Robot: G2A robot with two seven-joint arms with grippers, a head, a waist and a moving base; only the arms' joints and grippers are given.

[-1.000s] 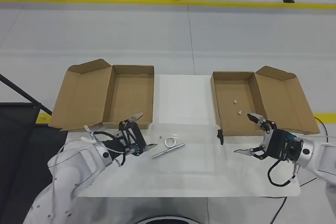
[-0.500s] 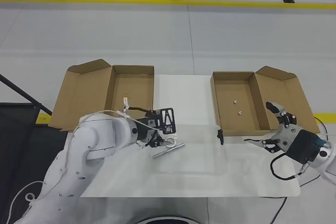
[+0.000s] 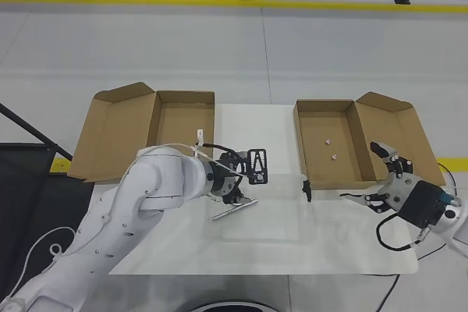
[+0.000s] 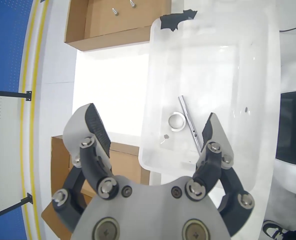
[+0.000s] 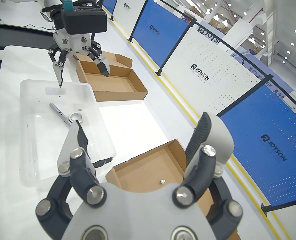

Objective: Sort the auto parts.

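The table (image 3: 257, 132) is viewed from above, fairly far. The clear tray (image 4: 208, 76) is looked down on closely from the left wrist, and across at a low slant from the right wrist. The rod (image 4: 189, 123) is shared by all three; the ring (image 4: 176, 121) is perhaps hidden from above.

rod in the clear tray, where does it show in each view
Top view: rod at the tray's left end.
Left wrist view: rod beside the ring, inside the tray.
Right wrist view: rod beside the ring, same tray.
Shared landmark: black tape on the tray's corner.
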